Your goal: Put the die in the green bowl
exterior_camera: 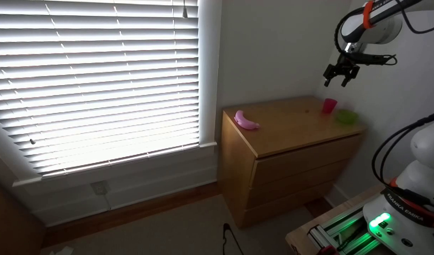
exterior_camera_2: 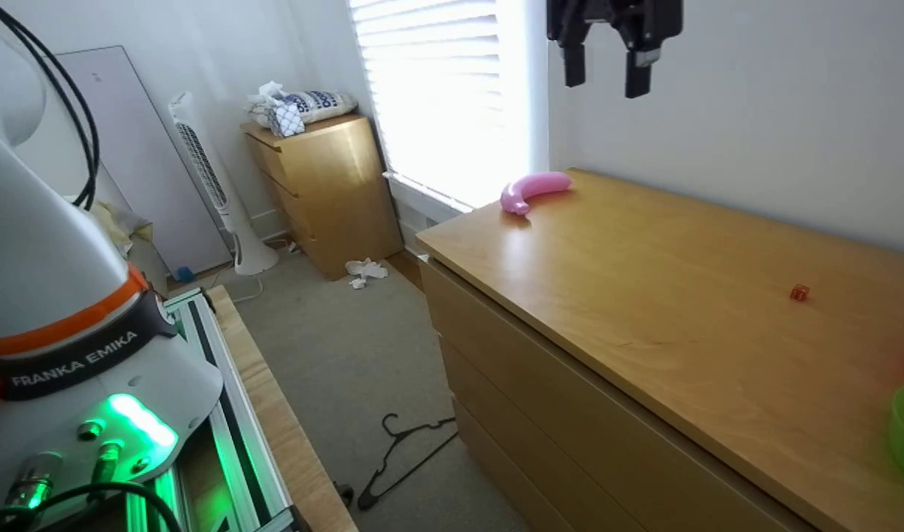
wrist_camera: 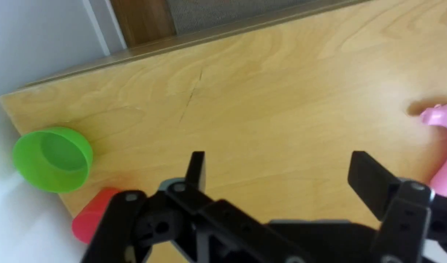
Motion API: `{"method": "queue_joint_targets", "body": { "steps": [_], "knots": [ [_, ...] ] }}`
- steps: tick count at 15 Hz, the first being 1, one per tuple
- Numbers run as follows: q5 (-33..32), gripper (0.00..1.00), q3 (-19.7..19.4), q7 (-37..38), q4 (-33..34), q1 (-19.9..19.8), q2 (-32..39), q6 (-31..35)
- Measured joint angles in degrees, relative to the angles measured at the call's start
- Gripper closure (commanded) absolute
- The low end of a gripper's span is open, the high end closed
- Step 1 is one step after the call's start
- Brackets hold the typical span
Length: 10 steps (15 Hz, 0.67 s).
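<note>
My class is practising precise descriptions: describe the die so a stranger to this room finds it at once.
Find the wooden dresser with a curved pink object on its top. Look between that object and the red cup, nearer the cup. The die is the tiny red cube, far smaller than the cup or the green bowl.

Room open around die (exterior_camera_2: 799, 292); red cup (wrist_camera: 92, 217), wall (wrist_camera: 30, 47) close by green bowl (wrist_camera: 52, 159).

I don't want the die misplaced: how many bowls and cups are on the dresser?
2, on the dresser near one end: the green bowl and, beside it, the red cup, partly hidden by the gripper in the wrist view. No others show.
</note>
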Motion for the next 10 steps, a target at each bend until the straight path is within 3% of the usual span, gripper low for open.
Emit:
{"method": "queue_joint_targets", "body": {
  "steps": [4, 10],
  "knots": [
    [3.94, 0.0, -1.89, -1.12, 6.25, -2.39, 10.36, 5.07],
    [8.3, 0.0, -0.59, -2.02, 19.27, -5.06, 25.84, 5.46]
  ]
}}
